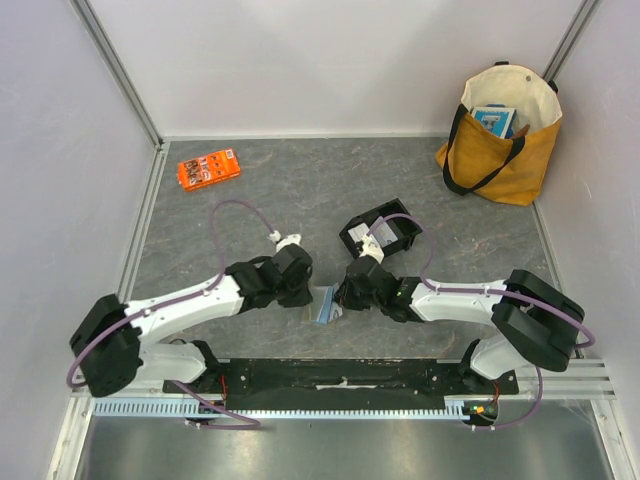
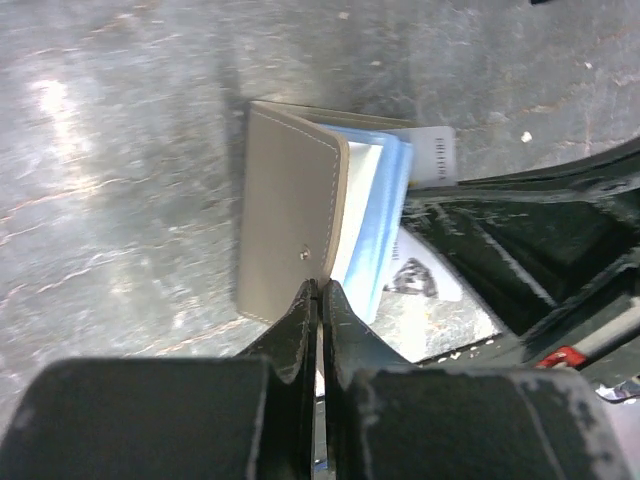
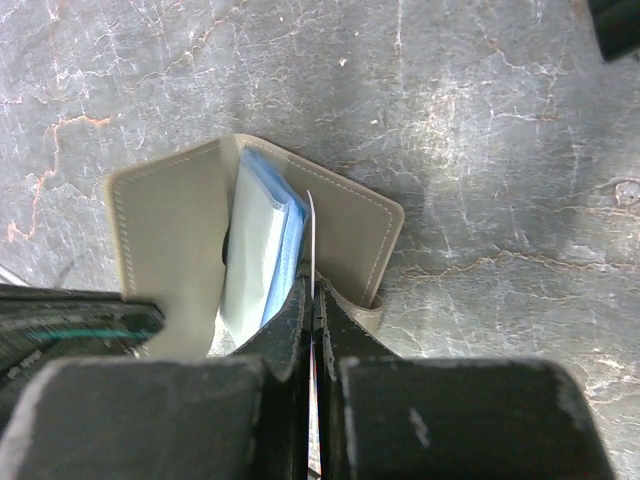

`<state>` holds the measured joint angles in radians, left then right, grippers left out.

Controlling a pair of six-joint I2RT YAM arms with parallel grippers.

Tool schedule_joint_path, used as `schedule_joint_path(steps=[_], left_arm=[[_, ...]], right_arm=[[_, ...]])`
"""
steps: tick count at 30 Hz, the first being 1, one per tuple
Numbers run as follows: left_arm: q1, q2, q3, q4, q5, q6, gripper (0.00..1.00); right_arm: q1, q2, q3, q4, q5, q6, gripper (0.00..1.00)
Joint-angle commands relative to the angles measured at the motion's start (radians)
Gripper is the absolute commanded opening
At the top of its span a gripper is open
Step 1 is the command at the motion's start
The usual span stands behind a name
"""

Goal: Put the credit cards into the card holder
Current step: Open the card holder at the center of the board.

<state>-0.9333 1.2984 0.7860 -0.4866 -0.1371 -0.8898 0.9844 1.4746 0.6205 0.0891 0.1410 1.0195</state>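
Taupe card holder (image 3: 355, 240): a small stitched wallet-like piece, open on the grey marbled table (image 1: 300, 190) at the front middle, between the tips of the two arms. Its two flaps stand apart in a V, with a stack of pale blue inner sleeves (image 3: 262, 240) between them.
Left gripper (image 2: 318, 295): black fingers pressed together on the lower edge of one taupe flap, just below its small metal snap (image 2: 305, 254), so that this flap stands up off the table.
Right gripper (image 3: 312, 295): black fingers clamped flat on a thin whitish plastic credit card (image 3: 310, 225), seen edge-on.
Held card: upright, its leading edge in the gap between the blue sleeves and the other taupe flap; how deep it sits cannot be told.
Printed card (image 2: 435, 155): white with fine lines of print, showing past the blue sleeves against the right arm's black fingers; whether it is the held one cannot be told.
Held card's face: white with a dark printed figure, upright just beside the blue sleeves.
Black open tray (image 1: 380, 233): just behind the right wrist.
Orange packet (image 1: 208, 168): flat at the back left, well apart from the arms.
Mustard tote bag (image 1: 500, 150): black handles, back right corner, a blue box (image 1: 493, 120) showing in its mouth.
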Motion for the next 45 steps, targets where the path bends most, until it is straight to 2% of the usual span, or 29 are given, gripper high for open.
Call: schedule_joint_path(steps=[1,7,10,15,19,25,31,37,39,45], left_arm=[[0.074,-0.102,-0.131,-0.061,-0.027,-0.038,0.02],[0.142,-0.198,-0.243,-0.109,-0.046,-0.063,0.02],[0.226,-0.2,-0.275,-0.127,-0.009,-0.035,0.02],[0.234,-0.214,-0.297,-0.138,-0.025,-0.032,0.02],[0.231,-0.177,-0.284,-0.086,0.019,0.04,0.02],[0.232,-0.137,-0.275,-0.049,0.028,0.071,0.02],[0.232,-0.116,-0.286,0.028,0.086,0.045,0.02],[0.232,-0.119,-0.297,0.098,0.114,0.014,0.02],[0.232,-0.123,-0.295,0.102,0.11,0.009,0.02],[0.231,-0.136,-0.306,0.098,0.113,0.014,0.02]], right_arm=[[-0.001,-0.002,0.056,-0.074,0.046,-0.042,0.0],[-0.003,0.004,0.067,-0.072,0.049,-0.042,0.0],[-0.003,0.018,0.084,-0.071,0.045,-0.053,0.0],[-0.001,0.065,0.116,-0.046,-0.017,-0.076,0.0],[-0.001,0.075,0.122,-0.042,-0.02,-0.076,0.0],[-0.009,-0.037,0.125,-0.057,0.032,-0.104,0.0],[-0.012,0.015,0.183,-0.048,-0.107,-0.121,0.0],[0.008,0.084,0.243,-0.029,-0.179,-0.133,0.0],[0.017,0.11,0.263,-0.064,-0.155,-0.134,0.0],[0.016,0.055,0.252,-0.219,0.073,-0.153,0.0]])
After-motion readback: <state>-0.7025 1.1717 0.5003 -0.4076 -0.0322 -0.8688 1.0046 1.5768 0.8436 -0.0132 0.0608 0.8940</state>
